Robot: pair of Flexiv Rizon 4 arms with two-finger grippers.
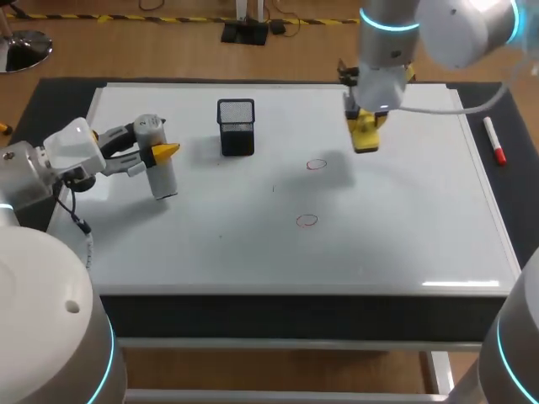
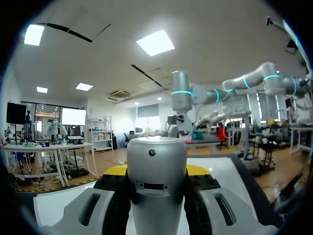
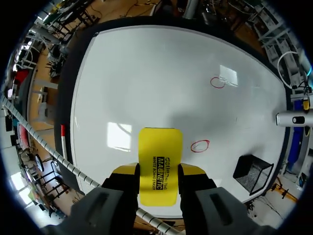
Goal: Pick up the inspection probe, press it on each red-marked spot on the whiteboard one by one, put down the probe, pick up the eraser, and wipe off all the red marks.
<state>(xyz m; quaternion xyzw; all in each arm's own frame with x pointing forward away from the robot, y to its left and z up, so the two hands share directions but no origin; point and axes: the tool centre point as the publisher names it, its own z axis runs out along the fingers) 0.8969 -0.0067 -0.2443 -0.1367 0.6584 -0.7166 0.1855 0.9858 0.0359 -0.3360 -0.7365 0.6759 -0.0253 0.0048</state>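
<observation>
At the left side of the white rectangular whiteboard (image 1: pixel 253 244), the left gripper (image 1: pixel 164 153) comes in level from the left edge. Its jaws are pinched on the upper part of a silver-grey cylindrical inspection probe (image 1: pixel 158 168). The probe stands upright, with its lower end at the board surface or somewhere above it; contact cannot be told. From the left wrist view, the left gripper (image 2: pixel 156 170) has both fingers pressed against the sides of the inspection probe (image 2: pixel 156 196), and the yellow tips show just behind it.

Over the far right part of the board, the right gripper (image 1: pixel 366 124) points down. Its jaws are closed on a flat yellow rectangular eraser (image 1: pixel 366 141). The right wrist view shows the right gripper (image 3: pixel 159 170) gripping the eraser (image 3: pixel 160 147) from both long edges, jaws spread only as wide as the block, which juts out ahead of the tips over the whiteboard (image 3: pixel 146 73).

Two small red ring marks lie near the middle of the board: a far one (image 1: pixel 317 165) (image 3: pixel 199 146), left of and nearer than the eraser, and a near one (image 1: pixel 307 220) (image 3: pixel 217 82). A black wire-mesh pen cup (image 1: pixel 237 126) (image 3: pixel 253 172) stands on the far part of the board, between the two grippers. A white marker pen with a red cap (image 1: pixel 494 140) (image 3: pixel 62 142) lies by the right edge of the board.
</observation>
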